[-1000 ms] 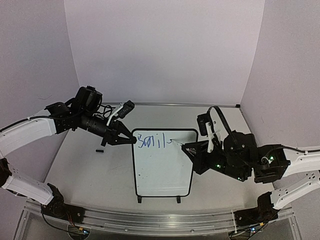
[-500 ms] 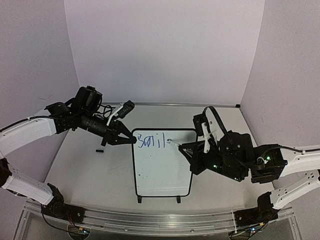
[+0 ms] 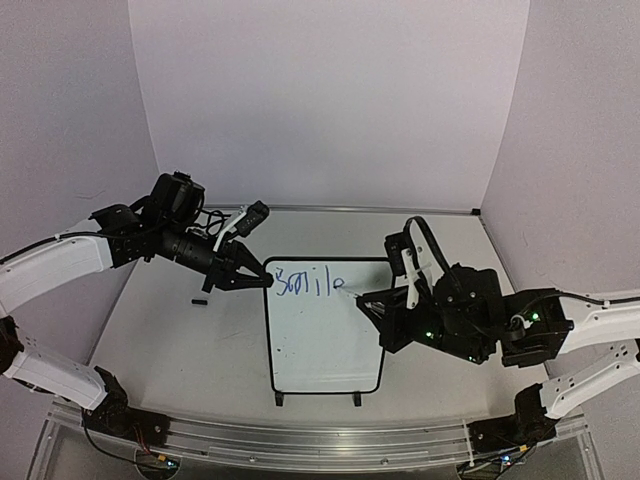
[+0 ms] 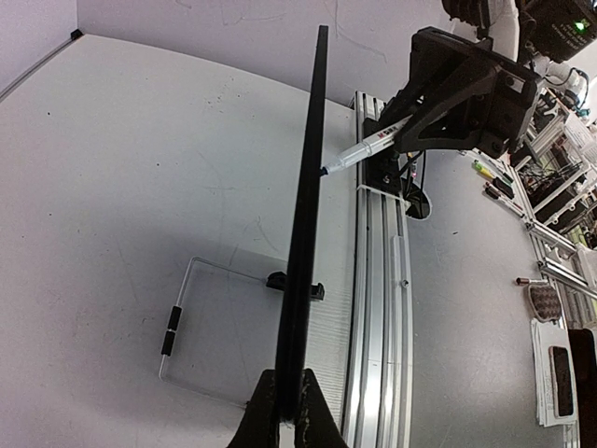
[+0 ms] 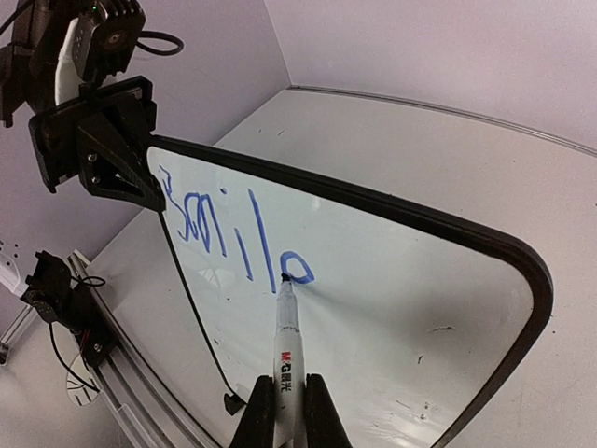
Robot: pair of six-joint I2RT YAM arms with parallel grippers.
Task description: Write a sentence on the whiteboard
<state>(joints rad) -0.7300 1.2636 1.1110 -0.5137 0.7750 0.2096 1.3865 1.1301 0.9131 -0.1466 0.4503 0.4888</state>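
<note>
Whiteboard (image 3: 325, 345) is pinched at its upper-left corner between the closed jaws of the left gripper (image 3: 262, 281). From the left wrist view its black frame runs edge-on straight out ahead of those jaws. The right gripper (image 3: 365, 303) is clamped on a white marker (image 5: 287, 345), which sticks out forward of the jaws with its tip touching the board. The tip sits on the looped last letter of the sentence (image 5: 233, 238), one blue line so far, reading roughly "Smile". The first letter lies just beside the left fingertips, which cover the corner of the frame. A small black piece (image 3: 199, 300) lies on the table (image 3: 170, 340), off to the outer side of the left jaws and apart from the board. The board's two feet point at the aluminium rail (image 3: 320, 445).
</note>
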